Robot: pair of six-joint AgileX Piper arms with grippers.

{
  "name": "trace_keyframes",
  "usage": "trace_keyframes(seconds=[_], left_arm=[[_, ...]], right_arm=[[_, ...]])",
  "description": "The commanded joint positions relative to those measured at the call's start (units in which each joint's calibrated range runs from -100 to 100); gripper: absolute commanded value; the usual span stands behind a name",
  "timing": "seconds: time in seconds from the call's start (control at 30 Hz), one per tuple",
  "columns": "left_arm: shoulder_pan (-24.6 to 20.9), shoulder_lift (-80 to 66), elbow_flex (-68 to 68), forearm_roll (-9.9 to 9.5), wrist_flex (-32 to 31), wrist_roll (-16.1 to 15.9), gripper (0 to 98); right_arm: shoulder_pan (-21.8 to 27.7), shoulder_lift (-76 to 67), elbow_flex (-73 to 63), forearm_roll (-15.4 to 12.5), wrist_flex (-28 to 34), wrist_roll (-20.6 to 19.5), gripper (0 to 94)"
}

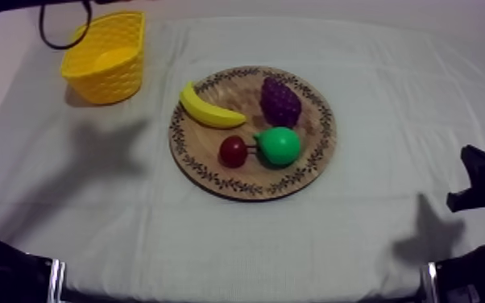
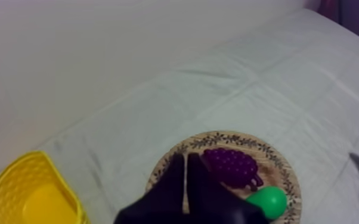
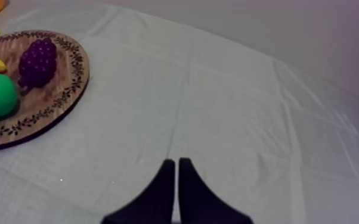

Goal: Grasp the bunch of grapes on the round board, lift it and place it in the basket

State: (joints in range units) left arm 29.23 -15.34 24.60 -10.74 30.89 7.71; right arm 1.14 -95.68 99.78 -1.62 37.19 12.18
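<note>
Bunch of grapes (image 1: 280,100) on wooden board (image 1: 207,171); yellow basket (image 1: 109,60) nearby; left tool (image 2: 185,162), right tool (image 3: 176,163) both closed together, empty.

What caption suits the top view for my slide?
A round wooden board holds a purple bunch of grapes, yellow banana, green pear, small red fruit; yellow basket nearby.

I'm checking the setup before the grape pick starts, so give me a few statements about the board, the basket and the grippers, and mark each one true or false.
1. The bunch of grapes lies on the wooden board. True.
2. The banana is in the yellow basket. False: it lies on the board.
3. The left gripper is shut on nothing. True.
4. The right gripper holds the pear. False: it is shut on nothing, over the cloth; the pear is on the board.
</note>
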Motion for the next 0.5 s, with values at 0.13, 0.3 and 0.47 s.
trace_keyframes(seconds=[0.13,0.3,0.47], left_arm=[[1.04,5.15,-5.86,0.06,3.01,-0.91,0.0],[1.91,10.00,-10.65,0.16,4.66,-1.83,0.0],[3.27,16.07,-17.58,0.36,8.44,-3.32,0.0]], right_arm=[[0.01,0.00,-0.01,-0.02,-0.01,0.01,0.5],[0.01,0.00,-0.01,-0.02,-0.01,0.01,0.5],[0.01,0.00,-0.01,-0.02,-0.01,0.01,0.5]])
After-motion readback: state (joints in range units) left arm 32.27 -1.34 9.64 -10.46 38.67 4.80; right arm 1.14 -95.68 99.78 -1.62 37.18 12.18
